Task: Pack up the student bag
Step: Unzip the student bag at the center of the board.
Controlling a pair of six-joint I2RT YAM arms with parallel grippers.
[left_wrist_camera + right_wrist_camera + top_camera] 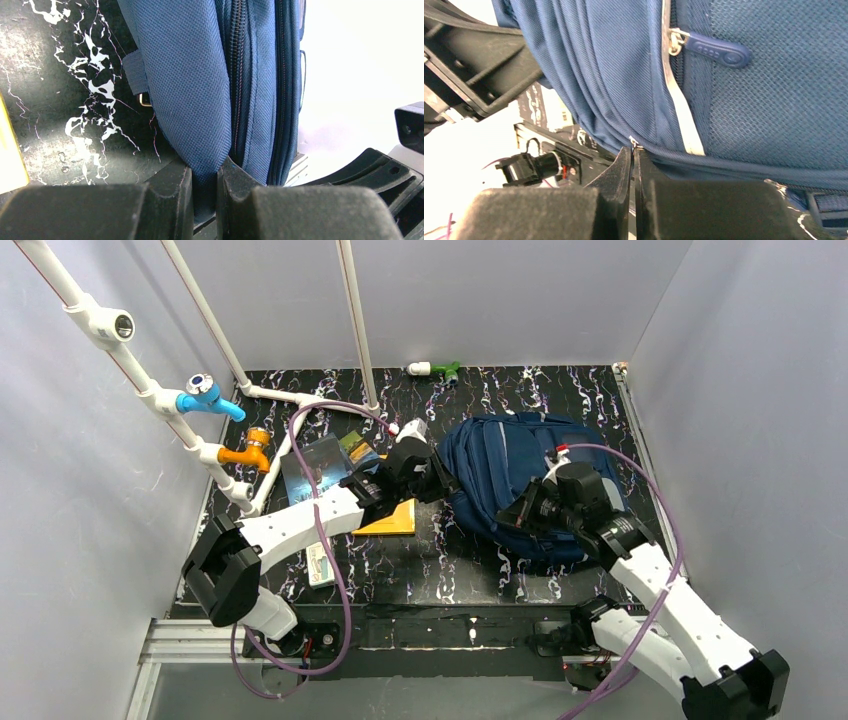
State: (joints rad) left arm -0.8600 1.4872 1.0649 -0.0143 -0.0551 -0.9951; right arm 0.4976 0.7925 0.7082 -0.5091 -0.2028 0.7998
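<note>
The student bag [510,465], a navy blue backpack, lies on the dark marbled table right of centre. My left gripper [437,483] is at the bag's left edge, shut on a fold of its blue fabric [200,125], which is pinched between the jaws [205,175]. My right gripper [513,515] is at the bag's front side, shut on a small metal zip pull [634,142] at the bag's seam. A blue zip tab [716,50] hangs on the mesh pocket above it. The bag shows in both wrist views [624,75].
A yellow book [392,520] lies under the left arm. A large dark blue book [315,465] and a smaller green, yellow and blue book lie left of the bag. A white case [320,565] lies near the front left. A green and white item [435,369] sits at the back. White pipes with blue [208,397] and orange [247,451] taps stand left.
</note>
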